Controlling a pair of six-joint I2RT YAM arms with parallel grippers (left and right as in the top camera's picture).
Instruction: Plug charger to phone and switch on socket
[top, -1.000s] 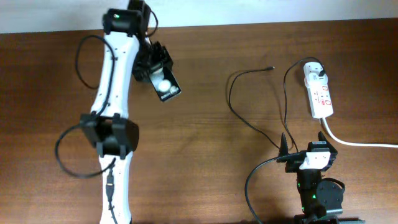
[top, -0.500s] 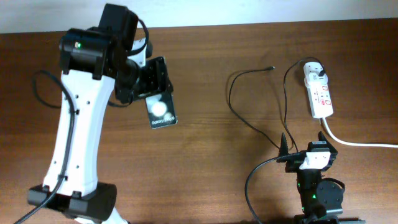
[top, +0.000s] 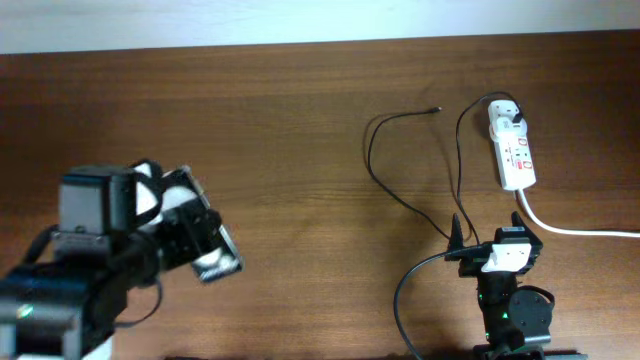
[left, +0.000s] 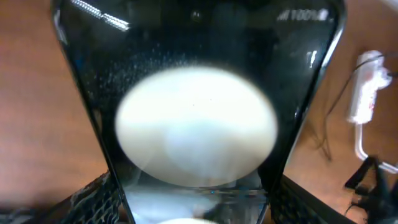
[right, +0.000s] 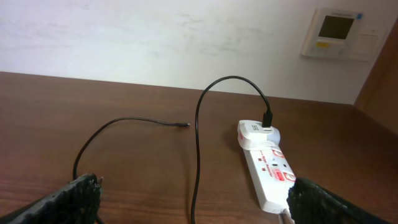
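- Overhead: we find the left tool (top: 200, 245) at the lower left of the tabletop (top: 300, 120). It is closed on the phone (top: 217, 264), which sticks out of it toward the lower right. The phone is held clear of the tabletop.
- Overhead: the socket (top: 512, 150) lies at the far right, well apart from the phone. A white cord (top: 575, 230) runs from it to the right edge.
- Overhead: the charger (top: 400, 200) runs from an adapter (top: 505, 118) seated at the far end of the socket. Its plug tip lies free on the tabletop, left of the socket.
- Overhead: the right tool (top: 487, 230) sits at the lower right, with its fingers spread wide and nothing between them.
- Left wrist: the phone fills the frame, glossy black with a large white round spot. One finger sits at each lower side of it, gripping its edges. The socket and cord show at the right edge.
- Right wrist: both fingertips sit at the lower corners, wide apart and holding nothing. Ahead lies the socket with the adapter plugged in. The charger arcs up from the adapter, and its tip rests on the tabletop left of the socket. A pale wall (right: 124, 31) with a panel (right: 336, 31) stands behind.
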